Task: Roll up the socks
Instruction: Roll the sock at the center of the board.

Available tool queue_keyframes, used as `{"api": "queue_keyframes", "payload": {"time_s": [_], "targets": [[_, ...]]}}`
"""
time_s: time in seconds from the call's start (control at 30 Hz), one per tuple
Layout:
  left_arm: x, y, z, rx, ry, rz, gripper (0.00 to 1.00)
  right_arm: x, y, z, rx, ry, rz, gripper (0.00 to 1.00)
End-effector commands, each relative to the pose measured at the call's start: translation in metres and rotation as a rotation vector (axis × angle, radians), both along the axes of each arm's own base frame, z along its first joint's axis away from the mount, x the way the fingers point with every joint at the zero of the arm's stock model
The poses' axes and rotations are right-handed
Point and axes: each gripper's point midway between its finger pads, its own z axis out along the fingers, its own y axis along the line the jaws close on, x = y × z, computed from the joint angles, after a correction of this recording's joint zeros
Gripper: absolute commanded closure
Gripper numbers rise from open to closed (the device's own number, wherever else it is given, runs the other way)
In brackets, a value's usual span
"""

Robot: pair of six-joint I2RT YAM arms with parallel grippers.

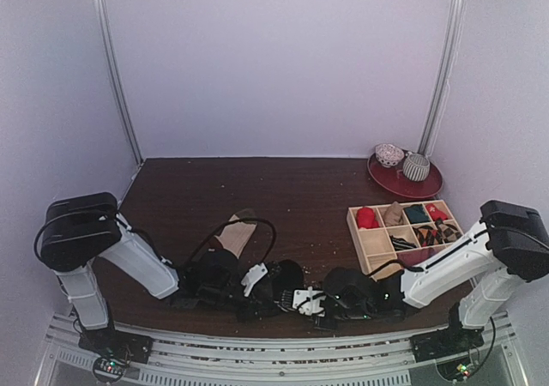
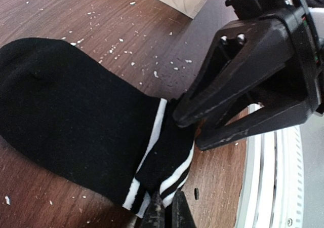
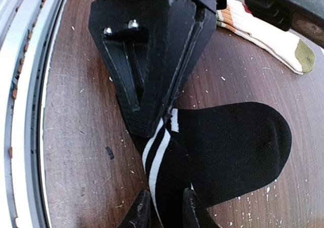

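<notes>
Black sock point(image 2: 66, 111) lying flat on the table point(image 1: 300, 189) near its front edge. The left fingers point(image 2: 181, 215) are pressed together on the white-striped cuff. The right fingers point(image 3: 137, 217) are clamped on the same cuff from the opposite side, bunching it between them. The tan sock point(image 1: 236, 230) lies farther back, apart from the black sock.

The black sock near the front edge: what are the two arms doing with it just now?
Both arms are working on the black sock, which lies flat on the table. The left gripper and the right gripper each have jaws closed on its white-striped cuff. The cuff is bunched up, but no roll is formed yet. The tan sock lies untouched further back.
</notes>
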Motion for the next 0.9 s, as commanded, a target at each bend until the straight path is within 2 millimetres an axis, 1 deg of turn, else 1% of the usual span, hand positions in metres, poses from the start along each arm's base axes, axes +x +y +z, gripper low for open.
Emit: {"api": "queue_keyframes", "payload": {"time_s": [0.0,0.2,0.27,0.33,0.43,0.47,0.5,0.53,0.6,0.63,0.73,0.8,0.87], "targets": [[-0.04,0.064,-0.078,0.321,0.19,-0.023,1.0,0.008,0.008,-0.004,-0.028,-0.043,-0.009,0.77],[-0.044,0.063,-0.08,0.307,0.195,-0.046,1.0,0.007,0.007,-0.024,-0.08,-0.015,-0.012,0.78],[-0.044,0.063,-0.08,0.304,0.188,-0.056,1.0,0.003,0.006,-0.031,-0.105,0.021,-0.015,0.83],[-0.041,0.063,-0.078,0.303,0.163,-0.056,1.0,0.0,0.002,-0.038,-0.128,0.08,-0.037,0.9],[-0.026,0.065,-0.072,0.321,0.08,-0.007,1.0,-0.007,-0.004,-0.045,-0.13,0.214,-0.082,0.97],[-0.019,0.065,-0.068,0.325,0.041,0.011,0.97,-0.01,-0.007,-0.047,-0.13,0.258,-0.095,0.98],[-0.011,0.067,-0.063,0.335,0.001,0.04,0.86,-0.014,-0.009,-0.049,-0.131,0.307,-0.109,0.98],[-0.003,0.068,-0.056,0.336,-0.041,0.067,0.8,-0.018,-0.011,-0.051,-0.132,0.362,-0.122,0.99],[0.011,0.069,-0.033,0.313,-0.135,0.108,0.67,-0.023,-0.014,-0.056,-0.158,0.478,-0.155,0.99],[0.018,0.07,-0.022,0.296,-0.181,0.129,0.64,-0.027,-0.017,-0.061,-0.189,0.542,-0.171,0.99],[0.034,0.071,0.017,0.221,-0.319,0.182,0.58,-0.038,-0.028,-0.075,-0.285,0.747,-0.233,0.99],[0.036,0.07,0.042,0.144,-0.391,0.179,0.56,-0.042,-0.032,-0.079,-0.31,0.869,-0.268,0.99],[0.032,0.069,0.061,0.063,-0.453,0.156,0.55,-0.047,-0.032,-0.078,-0.285,1.008,-0.288,0.99]]}}
